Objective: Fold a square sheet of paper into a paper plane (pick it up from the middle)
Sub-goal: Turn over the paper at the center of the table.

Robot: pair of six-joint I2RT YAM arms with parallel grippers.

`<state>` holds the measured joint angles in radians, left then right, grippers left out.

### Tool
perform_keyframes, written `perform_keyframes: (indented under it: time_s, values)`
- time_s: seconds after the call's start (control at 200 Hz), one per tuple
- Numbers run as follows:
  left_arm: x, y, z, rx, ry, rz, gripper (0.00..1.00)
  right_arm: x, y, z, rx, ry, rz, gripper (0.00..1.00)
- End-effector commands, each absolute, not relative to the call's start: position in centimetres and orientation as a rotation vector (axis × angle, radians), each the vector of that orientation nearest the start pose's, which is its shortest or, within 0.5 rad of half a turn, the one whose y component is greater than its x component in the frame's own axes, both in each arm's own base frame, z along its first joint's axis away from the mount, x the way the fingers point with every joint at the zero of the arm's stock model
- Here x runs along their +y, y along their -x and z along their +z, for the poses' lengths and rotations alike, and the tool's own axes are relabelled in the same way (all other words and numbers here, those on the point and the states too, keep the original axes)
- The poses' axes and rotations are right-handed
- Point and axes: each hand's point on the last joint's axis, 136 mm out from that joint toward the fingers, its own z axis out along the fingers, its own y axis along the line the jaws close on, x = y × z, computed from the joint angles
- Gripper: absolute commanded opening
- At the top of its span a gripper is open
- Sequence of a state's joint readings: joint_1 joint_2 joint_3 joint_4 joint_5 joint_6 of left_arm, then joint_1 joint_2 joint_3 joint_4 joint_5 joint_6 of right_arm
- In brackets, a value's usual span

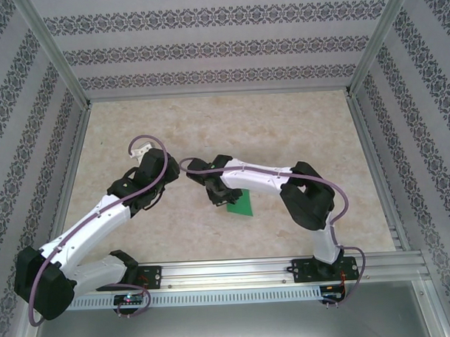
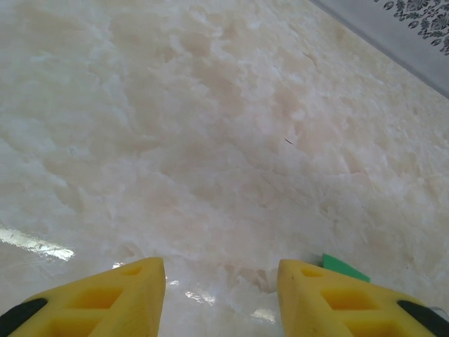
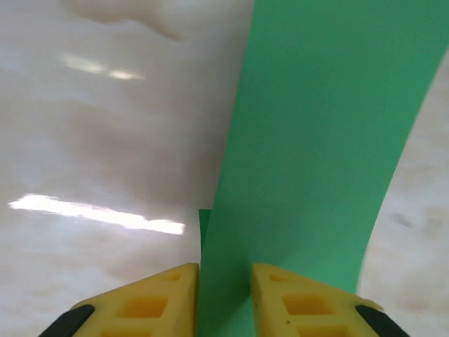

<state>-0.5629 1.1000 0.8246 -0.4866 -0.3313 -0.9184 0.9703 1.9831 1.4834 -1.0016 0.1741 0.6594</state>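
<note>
Loose in the opening right gripper [image 3: 224, 270], between its yellow wedge-shaped fingers [image 3: 151, 302]: a thin bright green sheet of paper [image 3: 316, 140], running away from the tips as one broad band, with a darker second layer peeking out at its left edge (a fold, by the look of it). From overhead, the same green showing near the middle of the pale marbled tabletop [image 1: 283, 129], just below the right forearm and partly hidden by wrist and gripper. Partly open and holding nothing, the left gripper [image 2: 221, 270], hovering over bare marble, one green corner just beside its right fingertip. All around, patterned wall panels [image 1: 221, 46]; along the near edge, a silver mounting rail [image 1: 236, 268]; looped over both arms, purple cables [image 1: 347, 201]
</note>
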Motion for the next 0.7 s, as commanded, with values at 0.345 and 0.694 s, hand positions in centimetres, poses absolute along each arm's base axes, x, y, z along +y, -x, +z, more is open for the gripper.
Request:
perform_keyframes:
  time_s: [0.345,0.694]
  values:
    - [-23.7,-31.6,14.6,2.499,0.211,-0.843,0.42,26.1,-26.8,9.7,2.675,-0.011,0.769,0.51]
    - [-30.9,-30.8,7.3,2.772,0.031,-0.895,0.25,22.4,-26.5,6.3,2.620,-0.212,1.022,0.50]
